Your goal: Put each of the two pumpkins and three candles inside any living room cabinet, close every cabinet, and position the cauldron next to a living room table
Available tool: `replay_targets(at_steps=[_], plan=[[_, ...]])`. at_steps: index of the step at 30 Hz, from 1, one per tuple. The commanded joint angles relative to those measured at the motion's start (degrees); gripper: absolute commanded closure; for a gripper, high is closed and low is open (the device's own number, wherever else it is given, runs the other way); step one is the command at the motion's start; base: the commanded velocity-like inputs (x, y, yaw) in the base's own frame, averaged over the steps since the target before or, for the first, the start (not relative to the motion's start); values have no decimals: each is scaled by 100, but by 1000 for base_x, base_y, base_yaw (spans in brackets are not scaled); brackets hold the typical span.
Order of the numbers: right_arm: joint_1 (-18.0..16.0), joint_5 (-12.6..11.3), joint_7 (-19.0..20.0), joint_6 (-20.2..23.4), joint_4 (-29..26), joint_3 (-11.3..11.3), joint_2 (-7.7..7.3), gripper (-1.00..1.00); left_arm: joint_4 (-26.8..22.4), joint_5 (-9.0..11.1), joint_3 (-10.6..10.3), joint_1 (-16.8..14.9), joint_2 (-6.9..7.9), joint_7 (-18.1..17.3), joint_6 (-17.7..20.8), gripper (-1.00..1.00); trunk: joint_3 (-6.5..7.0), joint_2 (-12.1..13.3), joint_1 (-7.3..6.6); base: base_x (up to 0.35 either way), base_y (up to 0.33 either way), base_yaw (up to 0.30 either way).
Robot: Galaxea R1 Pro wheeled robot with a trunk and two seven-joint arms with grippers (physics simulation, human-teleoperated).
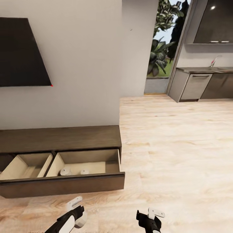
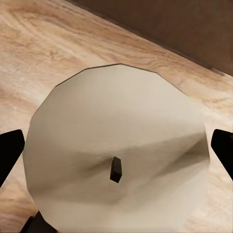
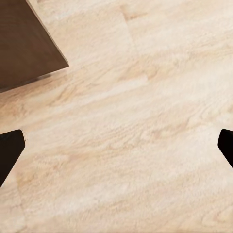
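Note:
The long low dark brown cabinet (image 1: 61,138) stands against the wall with two drawers pulled out. Two whitish candles (image 1: 65,171) (image 1: 84,171) lie in the right drawer (image 1: 97,161). What shows of the left drawer (image 1: 27,165) holds nothing. In the left wrist view a third candle (image 2: 116,121) with a dark wick sits between the black fingers, and my left gripper (image 1: 77,210) is shut on it, in front of the right drawer's front panel. My right gripper (image 3: 116,145) hangs open over bare wood floor, off the cabinet's right corner (image 3: 24,43).
A dark flat panel (image 1: 19,55) hangs on the wall above the cabinet. Pale wood floor (image 1: 178,145) stretches to the right toward grey kitchen counters (image 1: 200,84) and a glass opening with plants (image 1: 160,55).

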Motion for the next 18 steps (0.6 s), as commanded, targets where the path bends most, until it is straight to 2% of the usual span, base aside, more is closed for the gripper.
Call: replay_targets(at_steps=[1, 6, 12, 18], plan=[[-4, -59, -38, -23, -5, 29, -5, -100, -13, 10, -28, -4, 2, 42, 26, 100, -12, -3, 0, 79, 0, 195], [-4, -59, -38, -34, -7, 31, -10, -100, -13, -2, -35, -2, 2, 42, 26, 100, -39, -3, 0, 211, 0, 157], [-4, -52, -38, -45, -13, 36, -15, -100, -20, -13, -37, -2, 10, 54, 30, 100, -43, -3, 0, 289, 0, 19], [-4, -44, -34, -39, -45, 29, -29, -100, -134, 8, -27, -10, 65, 73, 171, 100, -43, -3, 0, 61, 0, 1]])
